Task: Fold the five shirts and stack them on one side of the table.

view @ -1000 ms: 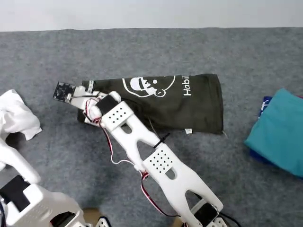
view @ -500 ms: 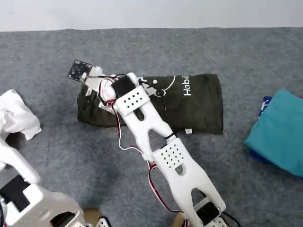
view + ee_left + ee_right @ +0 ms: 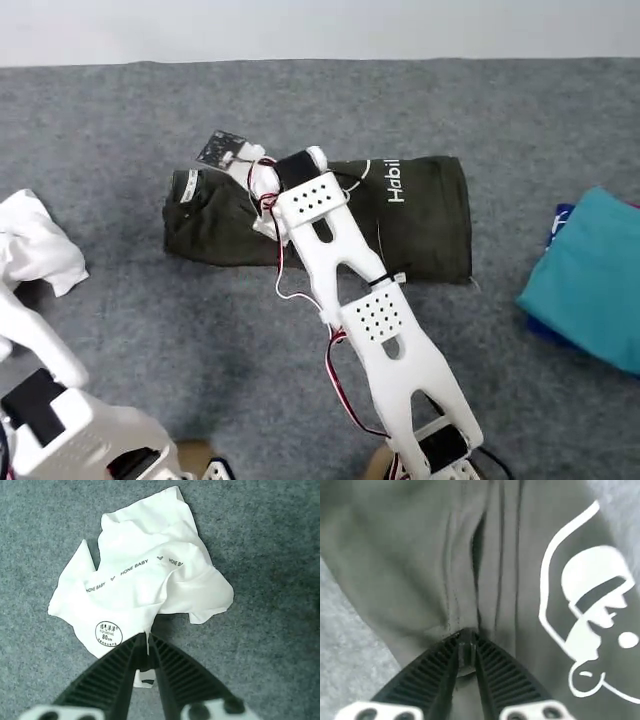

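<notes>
Right arm (image 3: pixel 370 320): in the high view it runs from the near table edge, slanting away and to the left. Links are nearly in one line and the wrist is pitched down at the far end.

Right gripper (image 3: pixel 466 639): your jaws are pressed together, with nothing held, the tips sliding over the dark shirt (image 3: pixel 410 555).

Left arm (image 3: pixel 60 425): tucked low at the near left corner, wrist aimed down at a slant.

Left gripper (image 3: pixel 148 641): your jaws are drawn together, tips all but touching.
</notes>
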Tool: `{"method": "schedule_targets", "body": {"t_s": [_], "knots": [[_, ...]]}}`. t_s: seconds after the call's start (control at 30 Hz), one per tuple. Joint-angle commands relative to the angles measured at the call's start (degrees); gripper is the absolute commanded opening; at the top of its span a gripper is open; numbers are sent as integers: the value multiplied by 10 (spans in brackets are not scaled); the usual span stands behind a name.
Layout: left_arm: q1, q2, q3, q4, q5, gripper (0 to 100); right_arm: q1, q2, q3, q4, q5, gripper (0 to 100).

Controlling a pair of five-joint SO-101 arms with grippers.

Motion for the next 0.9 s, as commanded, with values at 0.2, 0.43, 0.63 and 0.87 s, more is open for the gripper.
{"method": "schedule_targets", "body": {"t_s": [0.2, 0.43, 0.63, 0.87], "knots": [[30, -31, -7, -9, -1, 17, 8, -51, -110, 51, 0, 10], [45, -31, -19, 5, 0, 18, 56, -107, -104, 53, -56, 10], [67, -31, -51, 36, -3, 18, 142, -130, -103, 54, -149, 12], [66, -31, -55, 50, -4, 18, 217, -134, -63, 54, -162, 49]]}}
